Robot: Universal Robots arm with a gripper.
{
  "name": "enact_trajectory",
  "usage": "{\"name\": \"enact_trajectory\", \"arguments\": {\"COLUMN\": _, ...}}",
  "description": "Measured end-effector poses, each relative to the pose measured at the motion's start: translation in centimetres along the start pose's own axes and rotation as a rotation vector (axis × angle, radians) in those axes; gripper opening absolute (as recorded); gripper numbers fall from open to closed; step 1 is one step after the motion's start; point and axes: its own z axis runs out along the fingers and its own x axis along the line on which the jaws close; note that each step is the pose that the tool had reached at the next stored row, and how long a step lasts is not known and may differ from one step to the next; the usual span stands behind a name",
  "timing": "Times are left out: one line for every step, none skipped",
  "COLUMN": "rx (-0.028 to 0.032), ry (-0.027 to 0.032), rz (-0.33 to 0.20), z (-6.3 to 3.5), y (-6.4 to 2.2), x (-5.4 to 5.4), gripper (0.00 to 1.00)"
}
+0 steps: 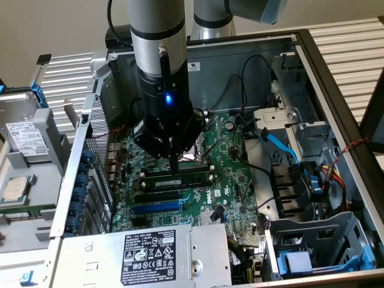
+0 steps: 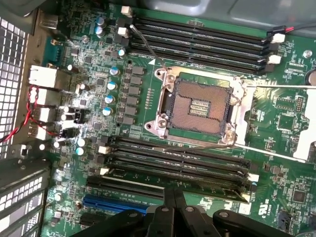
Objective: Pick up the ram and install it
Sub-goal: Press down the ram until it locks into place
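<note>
The ram (image 1: 192,177) is a long green stick with a pale label. It stands on edge in a memory slot just below the CPU socket (image 1: 195,153), inside the open computer case. My gripper (image 1: 174,167) hangs straight down over the stick's middle, fingers shut together, tips at its top edge. In the wrist view the shut gripper (image 2: 174,197) points at the ram (image 2: 212,183), which sits in the lowest slot of the near bank. I cannot tell whether the slot's white end clips are latched.
A bare CPU socket (image 2: 197,108) lies between two banks of black memory slots (image 2: 197,42). A blue expansion slot (image 1: 157,207) runs just below the ram. The power supply (image 1: 150,252), a blue cable (image 1: 282,144) and drive cages crowd the case edges.
</note>
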Motion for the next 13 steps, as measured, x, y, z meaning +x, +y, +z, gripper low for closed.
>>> {"name": "enact_trajectory", "arguments": {"rx": -0.0001, "ry": 0.0003, "rz": 0.015, "z": 0.00, "y": 0.00, "x": 0.00, "gripper": 0.10}}
{"name": "enact_trajectory", "arguments": {"rx": -0.0001, "ry": 0.0007, "rz": 0.031, "z": 0.00, "y": 0.00, "x": 0.00, "gripper": 0.10}}
{"name": "enact_trajectory", "arguments": {"rx": -0.0002, "ry": 0.0010, "rz": 0.046, "z": 0.00, "y": 0.00, "x": 0.00, "gripper": 0.10}}
{"name": "enact_trajectory", "arguments": {"rx": -0.0003, "ry": 0.0014, "rz": 0.061, "z": 0.00, "y": 0.00, "x": 0.00, "gripper": 0.10}}
{"name": "enact_trajectory", "arguments": {"rx": -0.0003, "ry": 0.0017, "rz": 0.077, "z": 0.00, "y": 0.00, "x": 0.00, "gripper": 0.10}}
{"name": "enact_trajectory", "arguments": {"rx": -0.0003, "ry": 0.0021, "rz": 0.091, "z": 0.00, "y": 0.00, "x": 0.00, "gripper": 0.10}}
{"name": "enact_trajectory", "arguments": {"rx": -0.0004, "ry": 0.0024, "rz": 0.107, "z": 0.00, "y": 0.00, "x": 0.00, "gripper": 0.10}}
{"name": "enact_trajectory", "arguments": {"rx": -0.0005, "ry": 0.0028, "rz": 0.122, "z": 0.00, "y": 0.00, "x": 0.00, "gripper": 0.10}}
{"name": "enact_trajectory", "arguments": {"rx": -0.0005, "ry": 0.0031, "rz": 0.136, "z": 0.00, "y": 0.00, "x": 0.00, "gripper": 0.10}}
{"name": "enact_trajectory", "arguments": {"rx": -0.0006, "ry": 0.0033, "rz": 0.149, "z": 0.00, "y": 0.00, "x": 0.00, "gripper": 0.10}}
{"name": "enact_trajectory", "arguments": {"rx": -0.0007, "ry": 0.0035, "rz": 0.157, "z": 0.00, "y": 0.00, "x": 0.00, "gripper": 0.10}}
{"name": "enact_trajectory", "arguments": {"rx": -0.0007, "ry": 0.0036, "rz": 0.162, "z": 0.00, "y": 0.00, "x": 0.00, "gripper": 0.10}}
{"name": "enact_trajectory", "arguments": {"rx": -0.0007, "ry": 0.0037, "rz": 0.166, "z": 0.00, "y": 0.00, "x": 0.00, "gripper": 0.10}}
